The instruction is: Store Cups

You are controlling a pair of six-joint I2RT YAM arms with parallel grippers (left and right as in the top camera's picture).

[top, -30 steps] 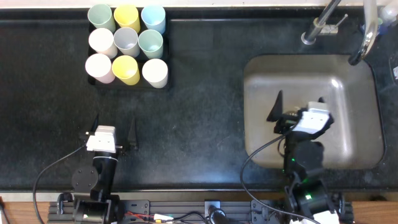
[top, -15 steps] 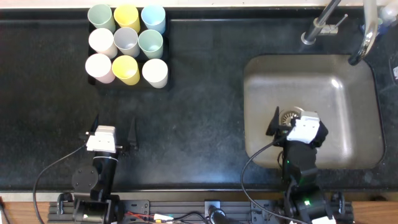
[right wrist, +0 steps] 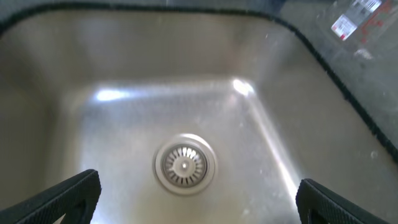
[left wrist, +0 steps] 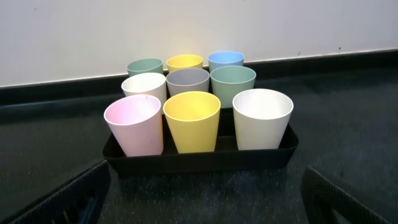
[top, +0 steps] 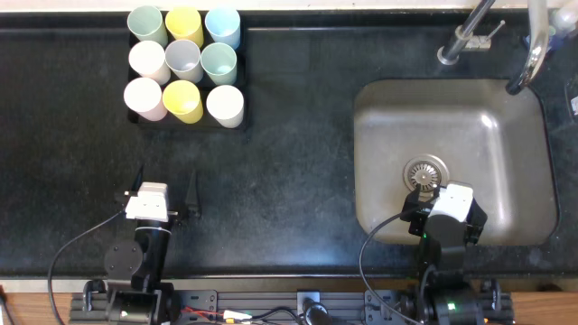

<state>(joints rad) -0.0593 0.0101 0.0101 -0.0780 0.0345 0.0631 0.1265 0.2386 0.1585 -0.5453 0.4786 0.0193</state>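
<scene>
Right gripper (right wrist: 196, 188) sits drawn back toward its base, jaws wide and empty, round slotted drain (right wrist: 185, 165) just ahead in smooth steel sink (right wrist: 118, 106).

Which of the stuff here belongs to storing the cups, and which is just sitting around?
Belongs to the job: the nine cups; the black tray they stand in.
Just sitting around: sink; drain strainer; faucet.
</scene>
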